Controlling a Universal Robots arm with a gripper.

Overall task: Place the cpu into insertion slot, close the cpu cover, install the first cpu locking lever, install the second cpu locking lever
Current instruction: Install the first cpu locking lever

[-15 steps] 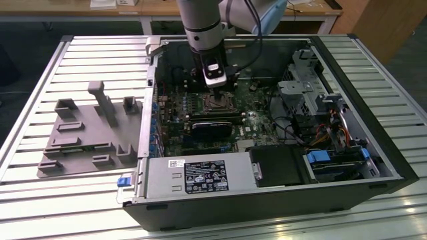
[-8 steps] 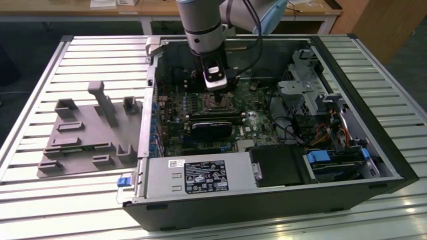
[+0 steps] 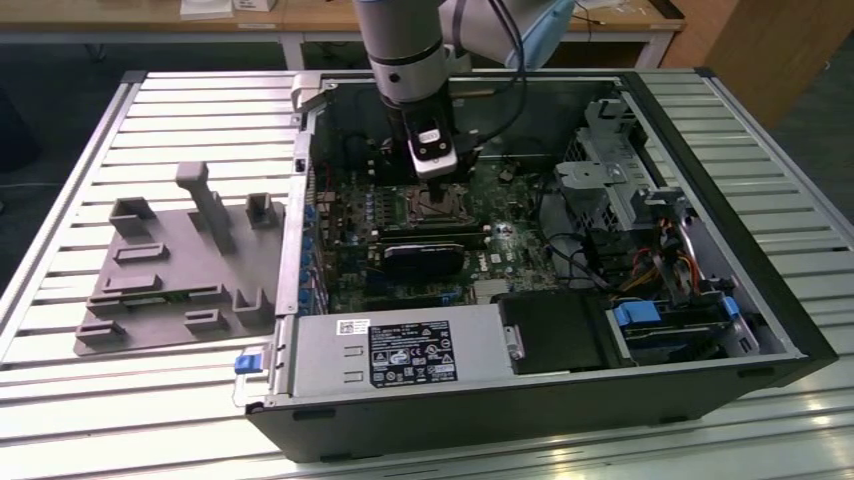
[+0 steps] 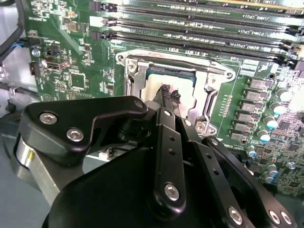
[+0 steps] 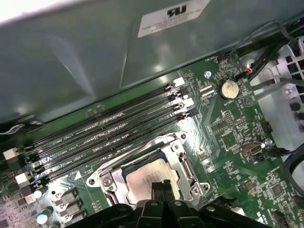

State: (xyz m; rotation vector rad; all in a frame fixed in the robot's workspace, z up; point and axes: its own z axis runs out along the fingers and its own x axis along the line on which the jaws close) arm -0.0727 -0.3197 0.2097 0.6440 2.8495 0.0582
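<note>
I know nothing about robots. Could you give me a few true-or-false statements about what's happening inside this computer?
1. The cpu lies in the insertion slot. True.
2. The hand is over the grey tray. False: it is over the cpu, inside the computer case.
3. The long memory slots hold memory sticks. False: they are empty.
4. A round coin battery sits on the motherboard. True.

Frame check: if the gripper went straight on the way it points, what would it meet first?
Probably the cpu, on its silver top: in both wrist views the gripper is aimed at it, inside the window of the cpu cover. Whether there is any gap between them is unclear.
</note>
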